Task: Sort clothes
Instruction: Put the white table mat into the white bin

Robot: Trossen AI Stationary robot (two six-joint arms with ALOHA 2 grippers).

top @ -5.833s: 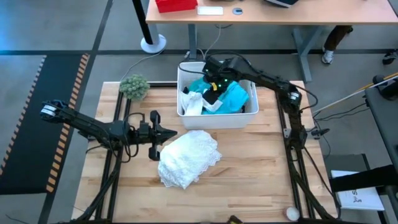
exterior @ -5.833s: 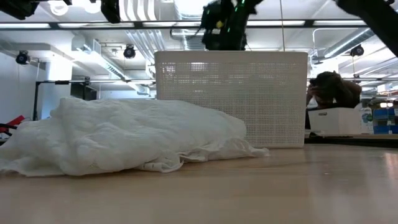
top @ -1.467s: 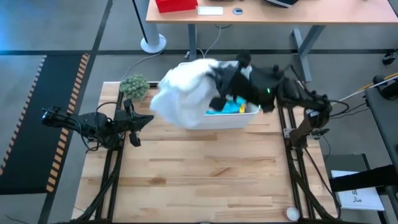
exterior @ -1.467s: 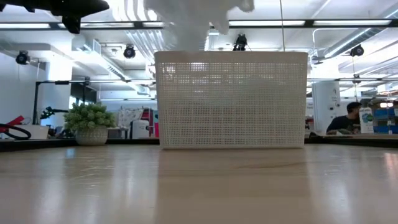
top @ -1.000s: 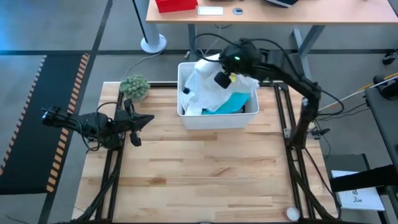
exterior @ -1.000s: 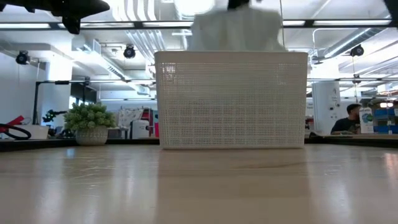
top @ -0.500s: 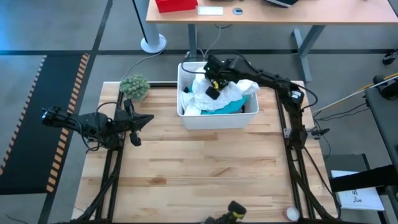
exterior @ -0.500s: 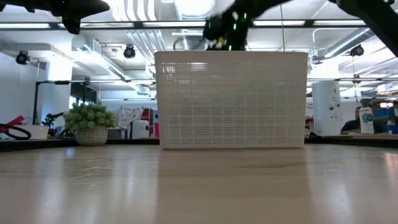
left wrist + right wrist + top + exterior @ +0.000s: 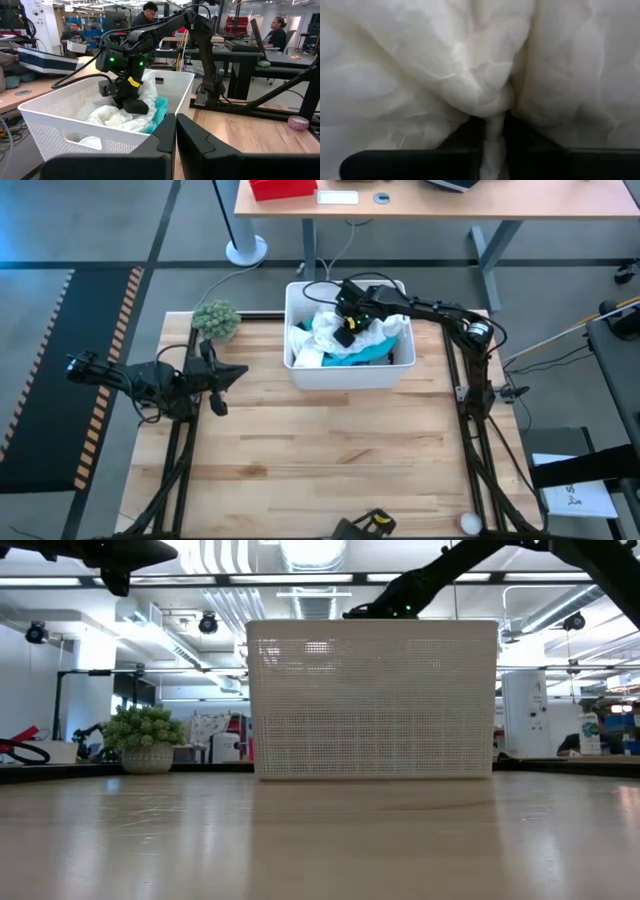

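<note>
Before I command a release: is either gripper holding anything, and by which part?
The right gripper, down in the bin, pinches a bunched fold of the white garment. The left gripper is shut on nothing.

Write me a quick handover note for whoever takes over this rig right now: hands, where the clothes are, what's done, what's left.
Right hand: down inside the white bin, shut on the white garment, a fold pinched between its fingers.
Left hand: shut, empty, waiting over the table's left side near the green plant.
Clothes: the white garment lies bunched in the bin on top of a turquoise one. No clothes lie on the table.
Done: white garment is in the bin.
Left: release it and lift the right arm clear; whether more sorting remains cannot be told from here.
</note>
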